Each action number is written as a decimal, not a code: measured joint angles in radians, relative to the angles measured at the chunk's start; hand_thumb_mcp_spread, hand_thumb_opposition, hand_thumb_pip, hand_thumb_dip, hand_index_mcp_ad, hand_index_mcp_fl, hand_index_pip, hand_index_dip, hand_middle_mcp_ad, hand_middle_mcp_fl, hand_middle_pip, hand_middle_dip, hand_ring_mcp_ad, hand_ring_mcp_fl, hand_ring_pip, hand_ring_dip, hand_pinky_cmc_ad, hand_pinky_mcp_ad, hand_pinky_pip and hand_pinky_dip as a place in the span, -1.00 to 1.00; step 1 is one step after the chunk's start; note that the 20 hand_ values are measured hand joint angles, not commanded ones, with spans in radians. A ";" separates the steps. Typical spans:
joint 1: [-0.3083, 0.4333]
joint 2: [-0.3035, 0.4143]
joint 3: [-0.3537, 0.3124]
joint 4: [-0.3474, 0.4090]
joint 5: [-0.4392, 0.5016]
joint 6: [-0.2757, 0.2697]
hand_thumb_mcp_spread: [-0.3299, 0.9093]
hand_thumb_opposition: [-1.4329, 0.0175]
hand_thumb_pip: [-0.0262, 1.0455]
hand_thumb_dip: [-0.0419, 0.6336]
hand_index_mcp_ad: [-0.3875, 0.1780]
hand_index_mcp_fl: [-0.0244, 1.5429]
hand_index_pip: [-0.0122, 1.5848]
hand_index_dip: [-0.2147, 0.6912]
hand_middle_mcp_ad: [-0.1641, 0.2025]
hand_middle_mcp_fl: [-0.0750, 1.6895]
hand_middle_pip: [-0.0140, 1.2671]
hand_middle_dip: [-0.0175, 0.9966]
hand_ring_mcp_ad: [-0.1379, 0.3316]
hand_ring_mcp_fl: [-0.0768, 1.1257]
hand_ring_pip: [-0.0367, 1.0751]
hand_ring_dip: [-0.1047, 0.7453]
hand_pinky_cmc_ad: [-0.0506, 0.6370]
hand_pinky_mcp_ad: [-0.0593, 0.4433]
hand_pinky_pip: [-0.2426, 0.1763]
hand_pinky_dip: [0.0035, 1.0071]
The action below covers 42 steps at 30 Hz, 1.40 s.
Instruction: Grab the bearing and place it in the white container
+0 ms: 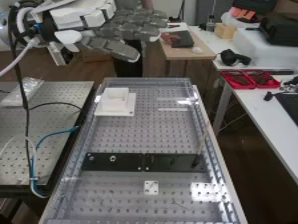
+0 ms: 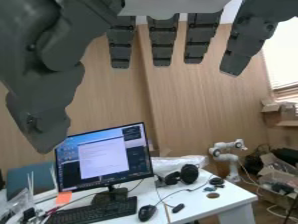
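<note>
Collision hazard at the white container (image 1: 114,105).
The hand (image 1: 133,26), fingers spread, hangs clear of it; too low a sweep could jolt it.

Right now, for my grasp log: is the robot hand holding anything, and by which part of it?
Nothing is held: the robot hand is open, fingers extended.
</note>
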 joint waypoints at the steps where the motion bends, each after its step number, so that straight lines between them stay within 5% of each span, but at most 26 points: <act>1: -0.001 0.000 0.001 -0.001 -0.003 -0.002 -0.11 -0.07 0.07 -0.41 -0.19 -0.84 -0.85 -0.16 0.30 -0.91 -0.77 -0.72 0.17 -0.85 -0.76 -0.72 0.25 0.42 -0.27 -0.51; 42: -0.052 -0.004 0.017 -0.060 -0.079 -0.021 -0.11 -0.07 0.07 -0.41 -0.13 -0.84 -0.85 -0.16 0.30 -0.91 -0.77 -0.72 0.22 -0.85 -0.76 -0.72 0.25 0.42 -0.28 -0.51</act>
